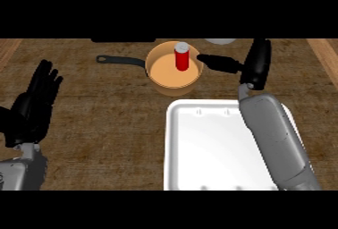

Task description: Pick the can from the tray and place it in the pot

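Left hand (36,105) at the bench's (105,120) left edge, fingers straight and up, spread, holding nothing. Its forearm is cut off at the near left corner.

Pot (173,89) near the middle of the far edge, black handle (120,59) pointing left. Can (181,58) is inside the pot, red body, pale top, upright, long axis vertical, top end towards the viewer. Its base is hidden by the angle, can't tell if it's seated flat.

Dark flat thing (122,40) and a pale round thing (221,41) on the far edge, both cut off, unidentifiable.

Tray (198,147), white, at the near right corner, right side hidden under the right forearm.

Right hand (256,62) just right of the pot, fingers stretched out towards its rim, apart from the can, gripping nothing.
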`<action>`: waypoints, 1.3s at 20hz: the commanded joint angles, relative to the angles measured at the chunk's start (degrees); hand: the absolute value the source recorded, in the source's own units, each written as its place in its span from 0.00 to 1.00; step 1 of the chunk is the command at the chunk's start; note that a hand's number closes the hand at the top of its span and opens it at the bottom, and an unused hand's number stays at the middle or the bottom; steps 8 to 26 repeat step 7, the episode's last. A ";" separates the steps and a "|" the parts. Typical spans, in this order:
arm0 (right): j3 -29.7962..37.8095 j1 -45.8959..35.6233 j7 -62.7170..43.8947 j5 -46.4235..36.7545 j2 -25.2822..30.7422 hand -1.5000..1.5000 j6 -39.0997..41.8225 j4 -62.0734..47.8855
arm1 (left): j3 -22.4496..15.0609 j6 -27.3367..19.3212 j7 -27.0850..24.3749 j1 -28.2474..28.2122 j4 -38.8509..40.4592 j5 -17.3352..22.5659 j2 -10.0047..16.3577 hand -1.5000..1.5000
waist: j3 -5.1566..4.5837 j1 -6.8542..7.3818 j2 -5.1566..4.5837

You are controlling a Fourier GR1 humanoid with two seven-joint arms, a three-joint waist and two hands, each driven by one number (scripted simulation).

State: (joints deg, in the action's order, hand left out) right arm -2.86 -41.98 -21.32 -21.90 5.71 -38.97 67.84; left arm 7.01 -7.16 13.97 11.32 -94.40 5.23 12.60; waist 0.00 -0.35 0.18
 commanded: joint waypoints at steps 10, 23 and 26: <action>-0.65 14.30 -5.71 -0.71 3.81 0.00 7.66 19.52 | 1.31 0.97 0.47 -0.99 -1.09 -0.33 0.20 0.50 | -0.01 0.15 -0.02; -0.65 14.30 -5.71 -0.71 3.81 0.00 7.66 19.52 | 1.31 0.97 0.47 -0.99 -1.09 -0.33 0.20 0.50 | -0.01 0.15 -0.02; -0.65 14.30 -5.71 -0.71 3.81 0.00 7.66 19.52 | 1.31 0.97 0.47 -0.99 -1.09 -0.33 0.20 0.50 | -0.01 0.15 -0.02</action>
